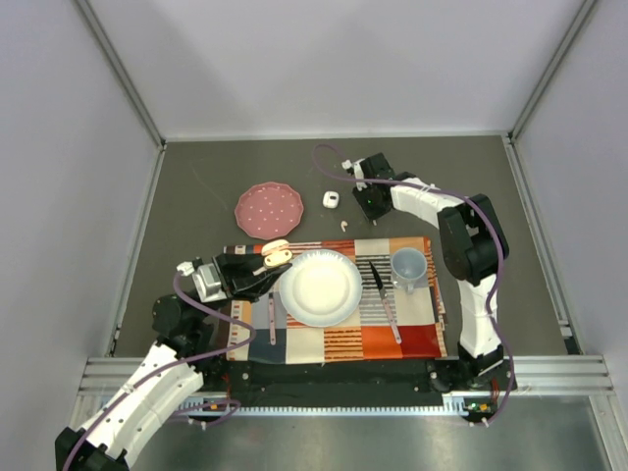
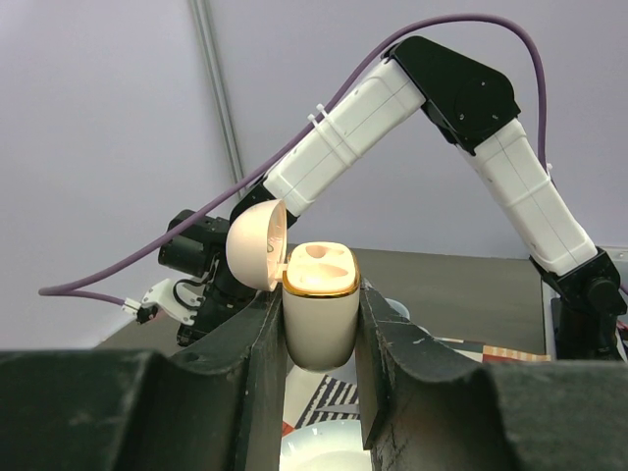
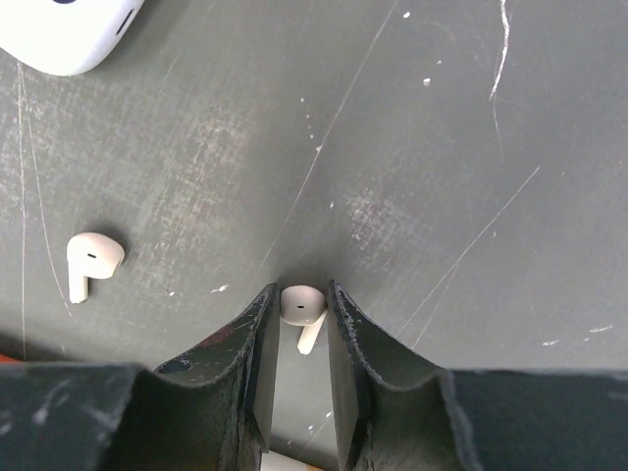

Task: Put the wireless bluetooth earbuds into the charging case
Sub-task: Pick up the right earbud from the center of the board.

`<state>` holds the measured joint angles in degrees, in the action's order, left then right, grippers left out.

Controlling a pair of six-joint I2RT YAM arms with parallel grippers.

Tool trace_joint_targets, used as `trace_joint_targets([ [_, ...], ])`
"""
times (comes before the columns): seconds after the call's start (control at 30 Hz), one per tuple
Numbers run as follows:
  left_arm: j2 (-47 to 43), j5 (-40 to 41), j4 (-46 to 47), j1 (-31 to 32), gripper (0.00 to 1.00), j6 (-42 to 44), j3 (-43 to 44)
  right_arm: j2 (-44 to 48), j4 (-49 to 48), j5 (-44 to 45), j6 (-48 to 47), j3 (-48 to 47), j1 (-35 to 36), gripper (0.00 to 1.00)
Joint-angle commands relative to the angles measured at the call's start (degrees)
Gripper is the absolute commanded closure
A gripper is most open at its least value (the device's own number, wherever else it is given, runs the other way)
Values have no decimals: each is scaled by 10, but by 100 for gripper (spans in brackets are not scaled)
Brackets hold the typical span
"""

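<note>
- Right gripper (image 3: 302,289): the jaws stand narrow, one either side of an earbud (image 3: 299,304), with the tips down at the table (image 3: 442,147). I cannot tell whether the pads bear on it yet.
- Location: this earbud lies on bare table just beyond the far edge of the mat (image 1: 412,334), toward its right corner.
- Hazard: the earbud's head is small and rounded. In my judgement an uneven squeeze could squirt it out or roll it away.
- Hazard: a hold on the head alone may let the stem pivot during the lift, so it would reach the well misaligned.
- Hazard: tips this low may scrape the table on closing.
- A second earbud (image 3: 90,257) lies apart from the first, and a white case (image 3: 59,29) lies beyond it. A low sideways move could knock either.
- Left gripper (image 2: 319,294): the jaws are pinched on the body of the case (image 2: 319,324), which is upright with its lid (image 2: 253,245) swung open.
- Location: the case hangs above the mat's far edge near the left corner, beside the plate (image 1: 320,287).
- Hazard: the case's sides are smooth, so downward pressure at insertion could tilt it or slide it through the pads.
- Hazard: the lid could be nudged shut by the approaching arm.
- Both wells are free.
- Hazard: an earbud dropped in transit would probably fall on the mat or plate.
</note>
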<state>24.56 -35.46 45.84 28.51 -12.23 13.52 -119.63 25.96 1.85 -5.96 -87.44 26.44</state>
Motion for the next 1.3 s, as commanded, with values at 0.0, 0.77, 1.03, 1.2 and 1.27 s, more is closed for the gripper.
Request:
trace_joint_targets([
  [0.0,1,8,20,1,100,2,18,11,-13,22,26,-9,-5,75],
  [0.77,-9,15,2,1,100,8,14,16,-12,21,24,-3,-6,71],
  [1.03,-12,18,-1,1,100,8,14,17,-6,52,80,-7,-6,78],
  [1.2,-13,20,-4,1,100,9,15,15,-4,66,110,-8,-6,76],
  [1.27,-14,21,-5,1,100,9,15,16,-4,63,114,-8,-6,68],
])
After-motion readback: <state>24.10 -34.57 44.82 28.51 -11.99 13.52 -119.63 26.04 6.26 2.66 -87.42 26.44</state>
